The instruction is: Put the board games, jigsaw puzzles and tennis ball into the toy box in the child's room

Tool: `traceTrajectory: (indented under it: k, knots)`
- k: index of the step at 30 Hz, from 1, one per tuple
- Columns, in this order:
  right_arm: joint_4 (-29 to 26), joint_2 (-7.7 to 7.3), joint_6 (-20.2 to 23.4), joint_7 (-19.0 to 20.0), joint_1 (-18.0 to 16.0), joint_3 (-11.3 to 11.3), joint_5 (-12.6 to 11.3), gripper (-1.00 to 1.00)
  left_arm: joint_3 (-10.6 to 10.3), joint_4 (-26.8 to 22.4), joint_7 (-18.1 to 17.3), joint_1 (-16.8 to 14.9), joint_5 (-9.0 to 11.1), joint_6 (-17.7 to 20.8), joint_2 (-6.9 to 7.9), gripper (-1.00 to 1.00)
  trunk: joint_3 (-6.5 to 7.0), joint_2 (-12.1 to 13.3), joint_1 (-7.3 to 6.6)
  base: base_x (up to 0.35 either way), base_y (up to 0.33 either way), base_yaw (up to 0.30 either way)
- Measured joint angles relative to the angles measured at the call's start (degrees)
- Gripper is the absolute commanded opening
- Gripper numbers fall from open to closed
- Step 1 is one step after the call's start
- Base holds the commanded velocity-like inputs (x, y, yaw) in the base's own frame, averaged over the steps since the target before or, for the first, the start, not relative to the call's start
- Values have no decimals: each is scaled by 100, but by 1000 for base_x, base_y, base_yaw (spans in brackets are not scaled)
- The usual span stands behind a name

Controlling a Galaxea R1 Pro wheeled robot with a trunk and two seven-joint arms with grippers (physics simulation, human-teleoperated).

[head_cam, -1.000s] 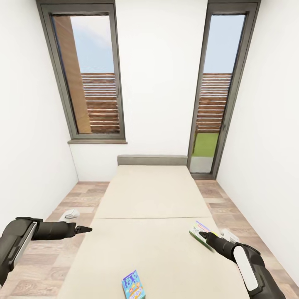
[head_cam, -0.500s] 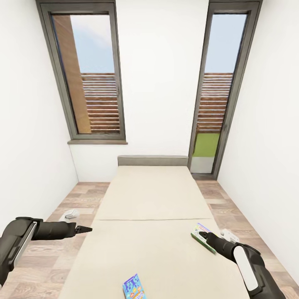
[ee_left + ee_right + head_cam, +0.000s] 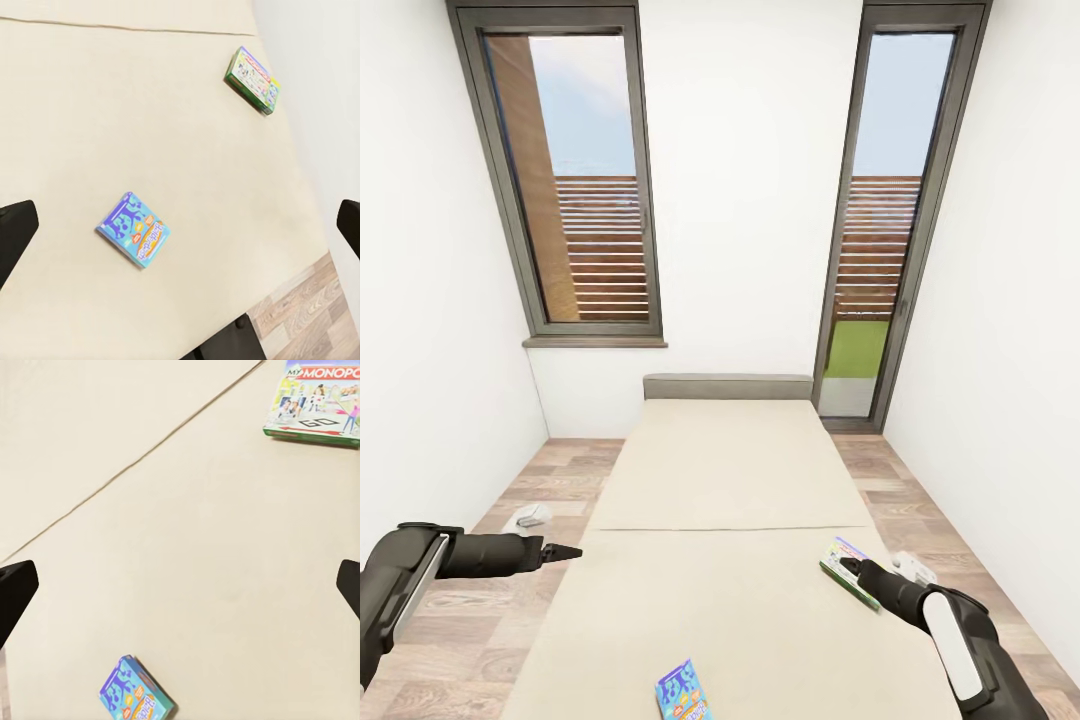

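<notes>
2 board games lie flat on the bed [image 3: 730, 470], a wide low bed with a cream mattress and a grey frame, standing lengthwise on the wood plank floor of the white-walled room. The blue board game [image 3: 682, 692] is a flat box with a busy blue cover and orange and yellow patches; it rests cover up near the foot of the mattress, turned at a slant to the bed's edges. The white board game [image 3: 844, 563] has a red logo, small pictures and green edges; it lies cover up near the mattress's right edge, also slanted. The 2 boxes are well apart.
</notes>
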Motion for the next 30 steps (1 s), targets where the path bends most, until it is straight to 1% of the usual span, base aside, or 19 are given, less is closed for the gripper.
traceTrajectory:
  k: [30]
  knots:
    - [-8,2,0,-12,0,-14,-40,100,0,-2,0,-2,1,0,0,100,0,0,0,0,0,0]
